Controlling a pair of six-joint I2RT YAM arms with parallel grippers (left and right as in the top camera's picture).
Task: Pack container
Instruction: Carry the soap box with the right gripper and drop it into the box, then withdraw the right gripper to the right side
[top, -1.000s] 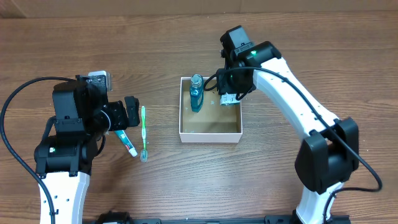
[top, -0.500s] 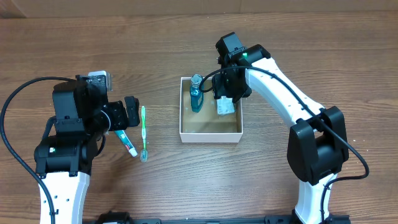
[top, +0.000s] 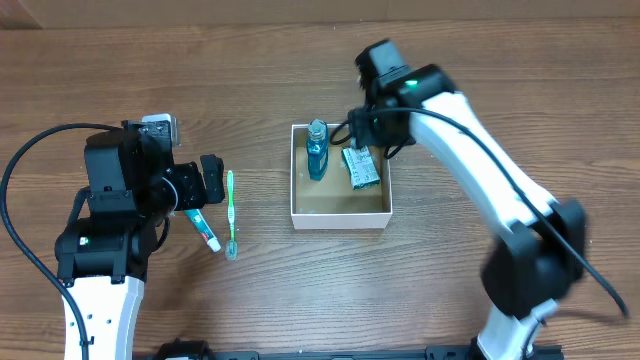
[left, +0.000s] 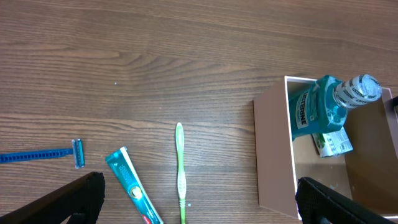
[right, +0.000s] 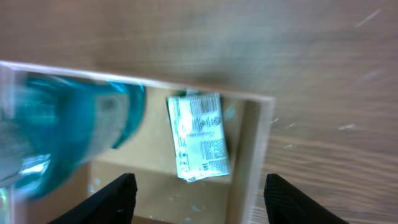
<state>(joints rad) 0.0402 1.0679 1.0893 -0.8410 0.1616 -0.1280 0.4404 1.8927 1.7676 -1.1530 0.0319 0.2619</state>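
Right pincer (right: 205, 202): released, fingers spread wide, nothing between them. Half a second ago it was down inside the container (top: 340, 218) with the green-and-white packet (top: 361, 168) in its grip. Now the packet lies flat on the container's brown floor, against the wall on my right-arm side, and the pincer has lifted clear above the far wall. The right wrist picture is smeared and my arm blurs in the overhead view, so I judge the arm to be in mid-withdrawal, but I cannot fix its direction.

The blue mouthwash bottle (top: 316, 150) stands in the container's far corner on my left-arm side, just beside the packet; I cannot tell whether they touch.

Finding: two items are packed and the placement appears sound.

Left pincer (left: 205, 205): open and empty, hovering well outside the container on my left-arm side. On the table below it, all well apart from the container, lie the green toothbrush (left: 180, 171), the toothpaste tube (left: 127, 186) and, farthest out, the blue razor (left: 43, 154).

Judgement: three items are outstanding. The front half of the container floor is bare and should take them.
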